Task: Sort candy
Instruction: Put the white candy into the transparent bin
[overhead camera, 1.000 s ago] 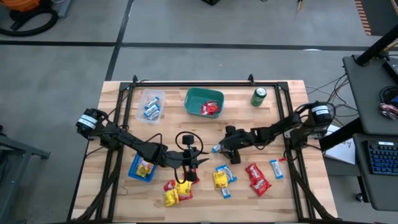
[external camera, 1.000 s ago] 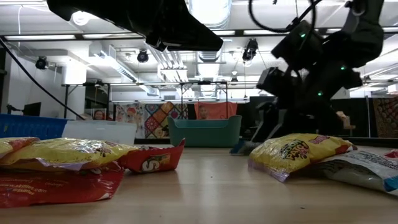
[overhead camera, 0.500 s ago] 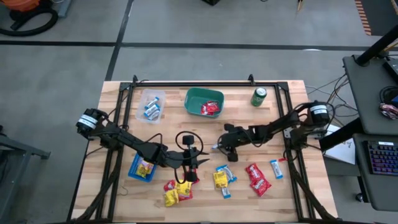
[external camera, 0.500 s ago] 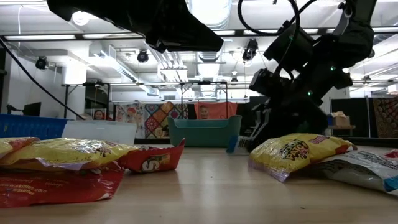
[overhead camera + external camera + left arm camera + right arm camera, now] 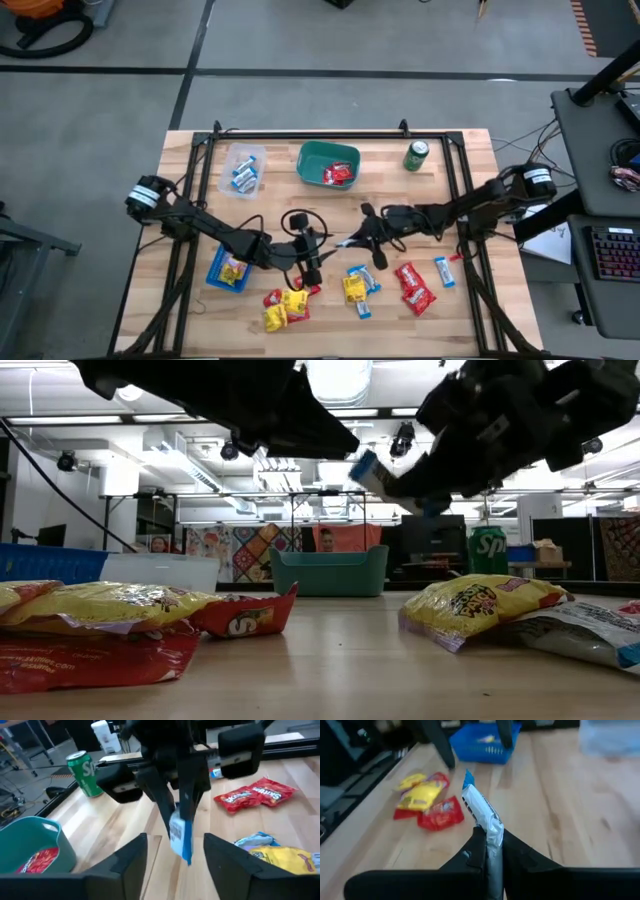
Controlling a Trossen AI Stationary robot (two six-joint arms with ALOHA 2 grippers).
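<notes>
The candy is small wrapped sweets. My right gripper [image 5: 356, 240] hangs over the table's middle, shut on a blue-and-white candy [image 5: 368, 470]. Loose on the table's near half lie yellow and red packets [image 5: 283, 306], a yellow packet [image 5: 353, 288], blue-and-white candies [image 5: 366, 279] and red packets [image 5: 412, 285]. My left gripper [image 5: 312, 272] hovers just left of the held candy, above the yellow and red packets. It is open, its fingers [image 5: 125, 865] wide apart with nothing between them. My right gripper pinches one end of the blue-and-white wrapper [image 5: 489, 831] between its two fingers. The fingers come from the table's right. The rest of the candy [image 5: 476, 802] sticks out past the fingertips, tilted, and is lifted clear of the table.
A blue basket [image 5: 214, 277] at the left holds a yellow packet. At the far side stand a clear box [image 5: 243, 158] with blue-and-white candies, a green bin [image 5: 312, 158] with red packets and a green can [image 5: 416, 155]. A black frame runs along the table's edges.
My right gripper has shut on the blue-and-white candy, which lay on the table, and raised it well clear. It has also drifted a little toward the near edge.
</notes>
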